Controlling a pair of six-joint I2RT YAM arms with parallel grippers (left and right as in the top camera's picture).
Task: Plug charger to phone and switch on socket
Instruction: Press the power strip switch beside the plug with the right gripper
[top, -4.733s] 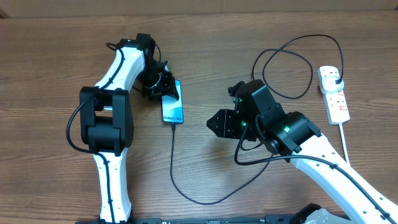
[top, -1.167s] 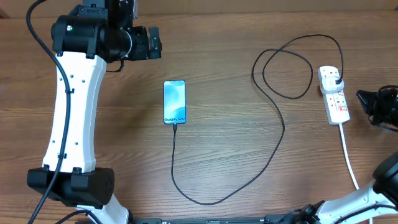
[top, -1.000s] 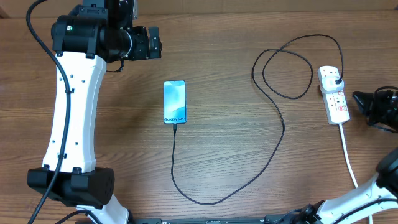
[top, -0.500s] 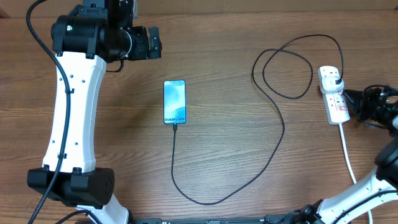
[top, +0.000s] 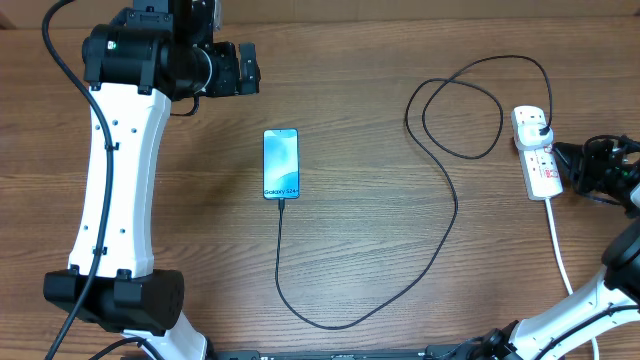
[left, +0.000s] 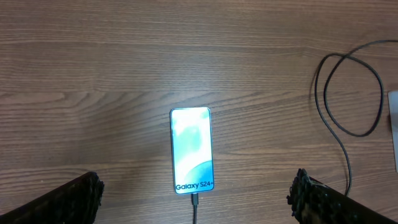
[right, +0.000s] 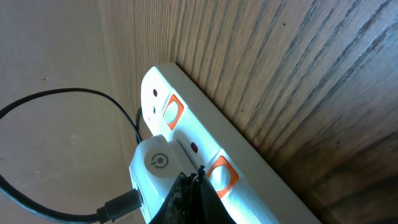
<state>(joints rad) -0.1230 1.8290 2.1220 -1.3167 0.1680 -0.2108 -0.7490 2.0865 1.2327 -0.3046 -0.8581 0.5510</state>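
Wood-grain bench (top: 360, 90) with all the task items lying flat on it. Left arm (top: 110, 180) is parked at the far left, well apart from the work, left jaws spread wide and empty. Right arm (top: 620, 290) reaches in from the right edge, right jaws pinched together on nothing, tip just beside the right flank of the socket (top: 537, 150). The socket lies at the right side of the bench, its white cord (top: 560, 250) trailing toward the near edge. Phone (top: 281, 163) at mid-bench, screen lit. Charger (top: 450, 210) runs from the phone's bottom edge in a long loop across to the socket. Its plug (top: 540, 125) sits in the second outlet from the far end, and the connector (left: 194, 198) meets the phone's port and looks seated. Judgement: plugging is done at both ends, so the step in hand is the switching. The right wrist view shows orange-red switches (right: 222, 173), the closed tip close by the one nearest the plug; whether it touches or is pressed, cannot tell. Next move calls for a short, firm push squarely on that rocker, without skidding off or shoving the strip
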